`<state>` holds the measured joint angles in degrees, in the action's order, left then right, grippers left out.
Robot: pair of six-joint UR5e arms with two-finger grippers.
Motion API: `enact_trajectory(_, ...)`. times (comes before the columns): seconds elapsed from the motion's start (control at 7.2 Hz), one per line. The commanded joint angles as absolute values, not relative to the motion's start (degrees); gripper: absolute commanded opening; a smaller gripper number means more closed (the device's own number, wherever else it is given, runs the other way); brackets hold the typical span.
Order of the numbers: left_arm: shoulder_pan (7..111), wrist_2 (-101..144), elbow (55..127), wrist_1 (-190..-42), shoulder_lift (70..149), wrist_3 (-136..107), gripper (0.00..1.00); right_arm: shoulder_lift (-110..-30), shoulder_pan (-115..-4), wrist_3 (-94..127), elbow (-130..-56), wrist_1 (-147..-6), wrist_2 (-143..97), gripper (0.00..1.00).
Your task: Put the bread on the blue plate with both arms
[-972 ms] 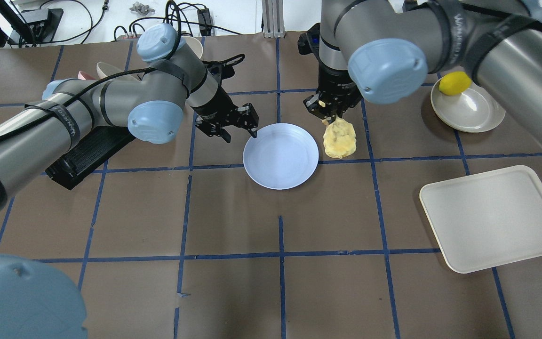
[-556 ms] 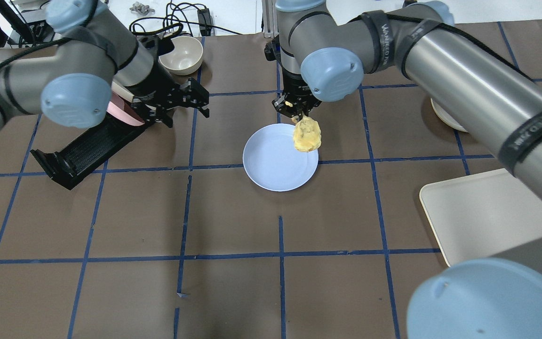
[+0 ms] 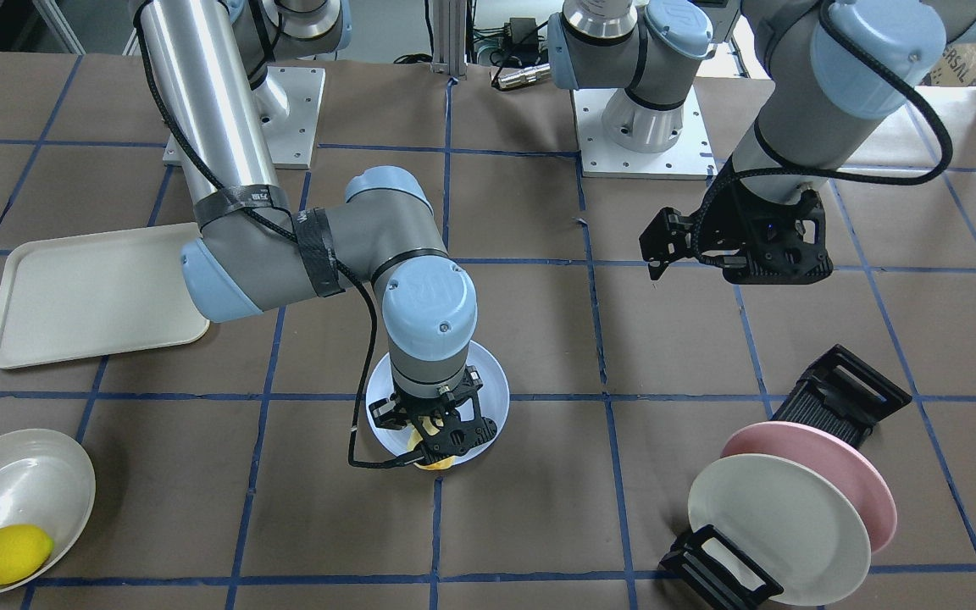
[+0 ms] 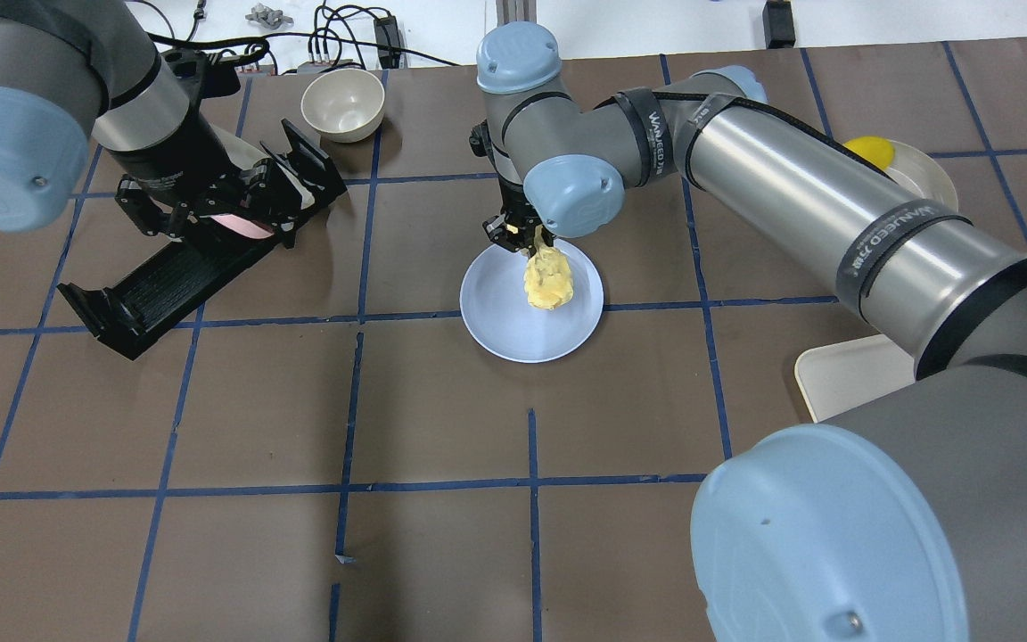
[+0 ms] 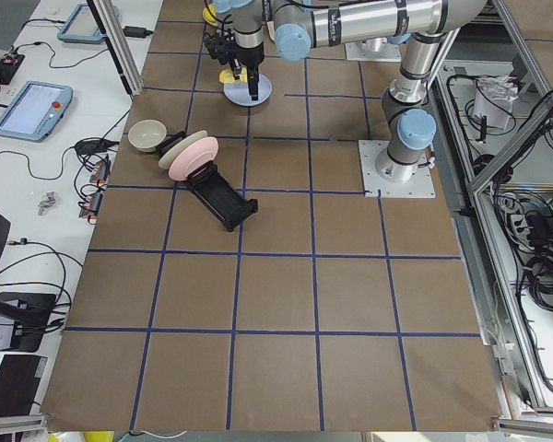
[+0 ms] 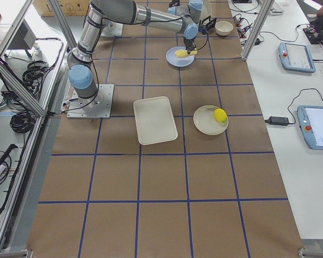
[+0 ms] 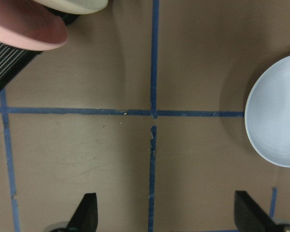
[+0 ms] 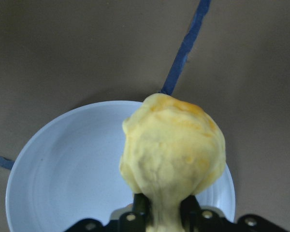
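**Bread over the blue plate, pinched by one end**

Near the middle of the overhead view lies the blue plate (image 4: pixel 513 334), and we place everything else by it. The bread (image 4: pixel 548 278) is over the plate's middle, a little to the right. We cannot tell whether it touches the plate's floor. It is an elongated golden-yellow roll with a bumpy, pale crust and a deeper golden patch at its free end.

At the plate's far rim the right tool (image 4: pixel 521 237) is pinching the bread's far end, so the roll reaches from there toward the plate's middle. We judge the bread light and soft, with a crust that could dent or crumble, so a gentle squeeze suits it. Held by one end it may sag or swing. A grip nearer its middle, across the narrow width, would likely hold it steadier.

Farther off, well to the left of the plate, the left tool (image 7: pixel 166 217) holds nothing, its fingers spread wide above the surface (image 4: pixel 442 401). There too a pink plate (image 4: pixel 233 227) leans in a black rack (image 4: pixel 148 285).
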<state>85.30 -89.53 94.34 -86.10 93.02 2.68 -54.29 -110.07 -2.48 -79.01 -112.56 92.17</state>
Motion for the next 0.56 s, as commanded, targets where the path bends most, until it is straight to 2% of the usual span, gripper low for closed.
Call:
enact_trajectory(0.0,86.21,-91.32,93.09,-88.24,91.76,2.72,1.0,-54.49,-110.13,-2.29,-79.01,-112.59,92.55,1.0)
enact_trajectory(0.42,87.8,-93.6,89.21,-92.37,92.55,2.72,1.0,-59.31,-106.1,-6.47,-80.5,-107.69,92.64,1.0)
